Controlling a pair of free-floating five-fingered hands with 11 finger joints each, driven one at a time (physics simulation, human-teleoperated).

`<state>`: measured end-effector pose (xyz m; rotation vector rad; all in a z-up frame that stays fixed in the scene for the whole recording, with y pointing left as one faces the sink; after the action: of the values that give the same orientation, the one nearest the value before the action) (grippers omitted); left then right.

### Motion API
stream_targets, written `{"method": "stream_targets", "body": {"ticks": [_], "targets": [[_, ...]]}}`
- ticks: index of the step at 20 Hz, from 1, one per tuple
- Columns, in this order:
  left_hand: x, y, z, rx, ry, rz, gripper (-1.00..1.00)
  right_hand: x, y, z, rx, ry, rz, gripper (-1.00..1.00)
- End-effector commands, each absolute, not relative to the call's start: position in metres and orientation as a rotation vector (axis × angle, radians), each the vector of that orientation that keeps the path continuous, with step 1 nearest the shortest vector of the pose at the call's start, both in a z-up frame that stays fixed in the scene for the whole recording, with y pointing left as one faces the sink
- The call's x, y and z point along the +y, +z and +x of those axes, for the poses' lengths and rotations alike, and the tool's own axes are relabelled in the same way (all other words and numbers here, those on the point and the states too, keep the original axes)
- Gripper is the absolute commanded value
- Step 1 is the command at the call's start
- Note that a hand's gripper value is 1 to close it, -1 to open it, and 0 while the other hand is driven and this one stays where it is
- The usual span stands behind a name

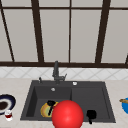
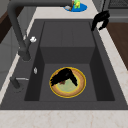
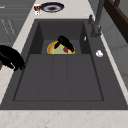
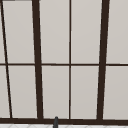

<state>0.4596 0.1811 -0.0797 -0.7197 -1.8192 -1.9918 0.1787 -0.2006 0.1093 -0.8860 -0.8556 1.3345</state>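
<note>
A round yellow plate (image 2: 76,90) with a greenish middle lies on the floor of the sink's deep left basin (image 1: 37,100). My left hand (image 1: 51,103) hovers low over it, its fingers spread and reaching down to the plate (image 1: 44,110); the same hand (image 2: 62,76) covers the plate's centre in the left side view. A small red spot (image 3: 65,49) shows on the plate (image 3: 53,49) just beside that hand (image 3: 65,42). My right hand (image 1: 91,114) hangs with relaxed fingers over the sink's front right rim, holding nothing, and it (image 3: 11,58) shows above the counter edge.
A big red ball (image 1: 67,114) sits in front of the sink's front edge. The dark faucet (image 1: 56,71) stands behind the basins. A dark plate (image 1: 5,103) and a small red-and-white cup (image 1: 8,115) rest on the left counter, a blue plate (image 1: 125,105) on the right.
</note>
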Motion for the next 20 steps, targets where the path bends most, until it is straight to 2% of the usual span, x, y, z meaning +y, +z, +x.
{"method": "stream_targets", "body": {"ticks": [1,7,8,9,16,20], "targets": [[0.183,-0.094,0.474,-1.813,-1.984,-0.729,-1.0,-0.201,0.109,0.179,-0.856,1.334,-0.886,0.0],[0.182,-0.096,0.462,-1.82,-1.989,-0.74,-1.0,-0.201,0.109,0.179,-0.856,1.334,-0.886,0.0],[0.184,-0.096,0.461,-1.82,-1.991,-0.746,1.0,-0.201,0.109,0.179,-0.856,1.334,-0.886,0.0],[0.187,-0.093,0.459,-1.81,-2.031,-0.773,1.0,-0.201,0.109,0.179,-0.856,1.334,-0.886,0.0],[0.18,-0.083,0.443,-1.969,-2.171,-0.571,1.0,-0.201,0.109,0.179,-0.856,1.334,-0.886,0.0],[0.182,-0.074,0.449,-1.973,-2.157,-0.579,1.0,-0.201,0.109,0.179,-0.856,1.334,-0.886,0.0]]}}
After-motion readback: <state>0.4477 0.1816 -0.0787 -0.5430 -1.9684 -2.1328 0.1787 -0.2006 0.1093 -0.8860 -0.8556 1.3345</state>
